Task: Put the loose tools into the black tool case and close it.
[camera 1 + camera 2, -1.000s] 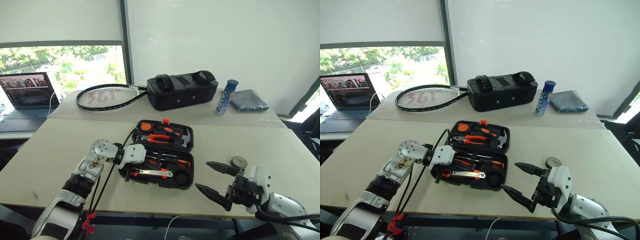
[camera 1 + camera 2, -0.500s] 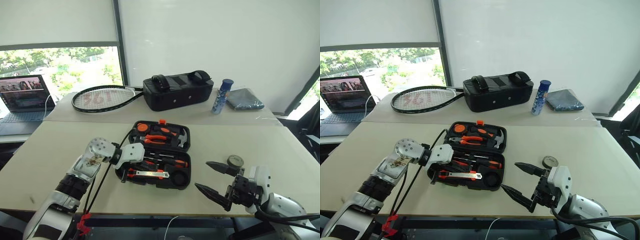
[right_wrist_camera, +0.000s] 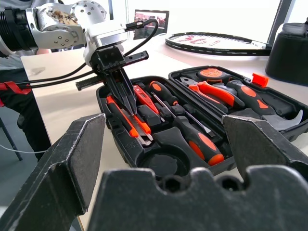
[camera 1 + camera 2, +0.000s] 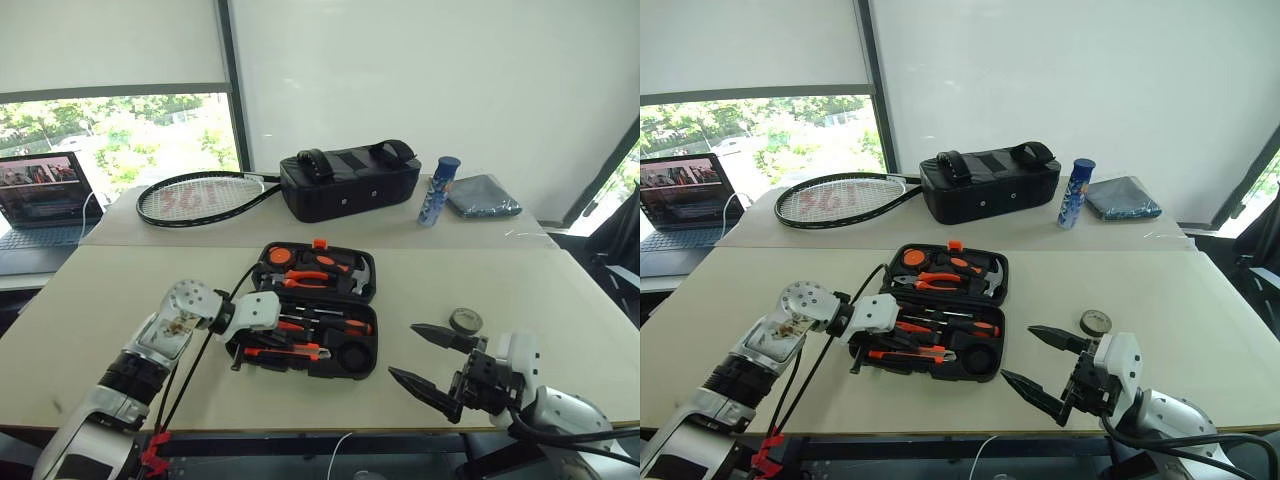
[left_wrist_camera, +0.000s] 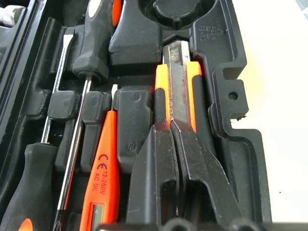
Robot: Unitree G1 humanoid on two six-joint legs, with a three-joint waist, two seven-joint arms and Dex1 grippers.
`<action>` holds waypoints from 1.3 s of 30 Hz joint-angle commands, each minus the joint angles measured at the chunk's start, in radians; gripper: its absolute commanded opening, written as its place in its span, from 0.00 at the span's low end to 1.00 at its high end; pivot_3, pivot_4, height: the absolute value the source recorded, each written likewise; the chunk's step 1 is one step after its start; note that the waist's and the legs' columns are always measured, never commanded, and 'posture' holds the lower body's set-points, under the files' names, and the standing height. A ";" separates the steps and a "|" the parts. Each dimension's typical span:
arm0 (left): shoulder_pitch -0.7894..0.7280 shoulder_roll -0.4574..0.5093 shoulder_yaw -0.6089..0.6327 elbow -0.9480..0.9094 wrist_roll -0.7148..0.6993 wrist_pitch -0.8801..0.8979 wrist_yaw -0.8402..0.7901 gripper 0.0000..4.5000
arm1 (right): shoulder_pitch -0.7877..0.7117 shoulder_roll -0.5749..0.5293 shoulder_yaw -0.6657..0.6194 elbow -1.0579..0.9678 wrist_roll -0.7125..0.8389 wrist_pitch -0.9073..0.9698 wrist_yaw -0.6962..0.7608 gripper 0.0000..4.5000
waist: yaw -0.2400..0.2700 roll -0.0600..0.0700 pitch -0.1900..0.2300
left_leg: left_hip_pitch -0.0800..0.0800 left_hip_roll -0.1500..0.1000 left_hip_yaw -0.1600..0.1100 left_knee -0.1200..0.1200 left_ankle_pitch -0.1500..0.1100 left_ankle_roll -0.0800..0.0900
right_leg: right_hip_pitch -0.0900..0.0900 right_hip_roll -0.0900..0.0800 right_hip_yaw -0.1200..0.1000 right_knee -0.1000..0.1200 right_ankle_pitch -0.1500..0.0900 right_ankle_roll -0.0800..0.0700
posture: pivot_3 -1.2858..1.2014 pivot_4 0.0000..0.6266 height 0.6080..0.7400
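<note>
The black tool case (image 4: 352, 356) lies open on the table. Two screwdrivers (image 5: 94, 43), the orange tester (image 5: 98, 168) and the utility knife (image 5: 178, 91) sit in slots of its near half. My left gripper (image 5: 171, 126) is shut, with its tips resting on top of the knife and nothing between them; the right wrist view shows it (image 3: 129, 107) angled down into the case. The grey tape roll (image 4: 465, 320) lies loose on the table to the right of the case. My right gripper (image 4: 403, 350) hovers open near the table's front edge, just in front of the roll.
Pliers (image 4: 318, 277) and a hammer (image 4: 360, 277) fill the case's far half. Behind it lie a racket (image 4: 195, 198), a black padded bag (image 4: 348, 180), a blue bottle (image 4: 435, 192) and a folded grey cloth (image 4: 483, 197). A laptop (image 4: 40, 200) stands at the far left.
The head view has panned a little. My left gripper has shifted slightly leftward along the case's near row and tilted, staying shut. The right gripper has not moved.
</note>
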 commanded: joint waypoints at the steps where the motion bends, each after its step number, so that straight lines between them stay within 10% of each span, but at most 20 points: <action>1: 0.041 -0.010 -0.008 0.057 0.017 -0.043 0.010 0.02 | -0.013 0.004 -0.006 -0.029 0.005 -0.021 -0.001 1.00 | 0.002 0.000 0.000 | 0.000 0.000 0.000 0.000 0.000 0.000 | 0.000 0.000 0.000 0.000 0.000 0.000 | 0.52 0.24 1.00; 9: 0.064 -0.004 0.217 -0.074 -0.312 0.072 -0.070 0.02 | 0.043 -0.036 -0.135 -0.023 0.031 -0.024 0.012 1.00 | 0.008 -0.002 0.003 | -0.007 0.000 0.000 0.000 0.000 0.000 | -0.006 0.000 -0.001 -0.001 0.000 0.001 | 0.52 0.24 1.00; 24: 0.266 0.167 0.506 -0.143 -0.531 0.273 -0.092 0.99 | 0.379 -0.023 -0.472 0.230 -0.055 -0.190 0.101 1.00 | 0.026 -0.001 0.004 | -0.016 0.000 0.001 0.002 0.000 0.000 | -0.017 -0.002 -0.001 0.000 -0.001 -0.001 | 0.52 0.24 1.00; 30: 0.293 0.163 0.474 -0.201 -0.527 0.274 -0.135 0.99 | 0.177 -0.253 -0.400 0.237 -0.119 0.075 0.002 1.00 | 0.005 0.000 0.005 | -0.016 0.000 0.004 0.003 0.000 0.000 | -0.017 -0.002 0.002 0.001 -0.001 -0.003 | 0.52 0.24 1.00; 39: 0.284 0.109 0.439 -0.216 -0.506 0.247 -0.110 0.99 | -0.471 -0.496 0.083 0.585 -0.303 0.329 0.143 1.00 | 0.012 -0.001 0.007 | -0.018 0.000 0.001 0.001 0.000 0.000 | -0.019 -0.001 0.000 0.000 0.001 0.000 | 0.52 0.24 1.00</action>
